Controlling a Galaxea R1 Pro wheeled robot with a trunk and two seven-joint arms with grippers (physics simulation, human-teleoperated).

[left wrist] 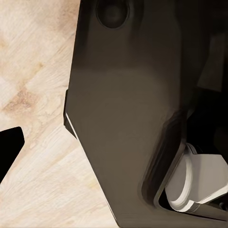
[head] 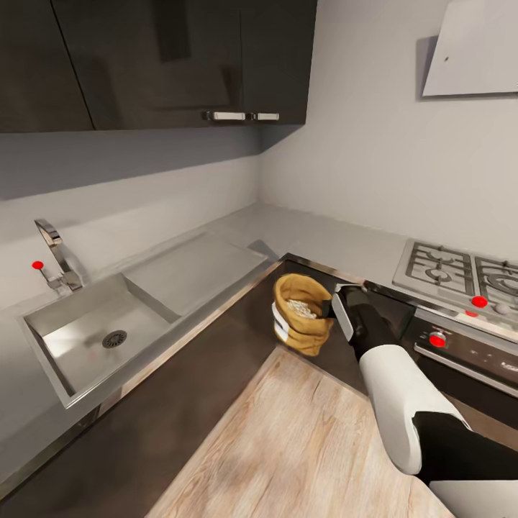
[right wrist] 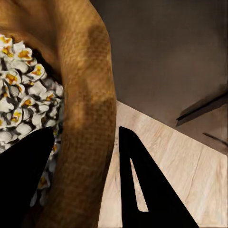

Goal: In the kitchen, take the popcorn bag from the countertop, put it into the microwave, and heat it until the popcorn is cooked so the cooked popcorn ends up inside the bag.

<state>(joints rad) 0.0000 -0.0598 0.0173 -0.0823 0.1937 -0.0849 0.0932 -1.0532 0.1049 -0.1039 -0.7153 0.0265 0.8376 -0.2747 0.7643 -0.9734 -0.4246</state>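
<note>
The mustard-yellow popcorn bag [head: 298,320] hangs in the air in front of the dark corner cabinets, below the edge of the grey steel countertop [head: 309,237]. Popped white-and-yellow popcorn [head: 302,309] fills its mouth. My right gripper [head: 335,308] is shut on the bag's rolled rim from the right side. In the right wrist view the bag wall [right wrist: 90,118] sits between the two black fingers [right wrist: 142,190], with the popcorn [right wrist: 23,95] heaped inside. The left wrist view has one dark fingertip [left wrist: 9,147] over the wood floor. The microwave is out of view.
A steel sink [head: 43,324] with a tap [head: 54,252] lies at the left. The gas hob [head: 460,270] and the dark oven [head: 467,352] with red dots stand at the right under the white hood [head: 475,50]. Dark wall cabinets [head: 180,57] hang above. Light wood floor [head: 288,446] lies below.
</note>
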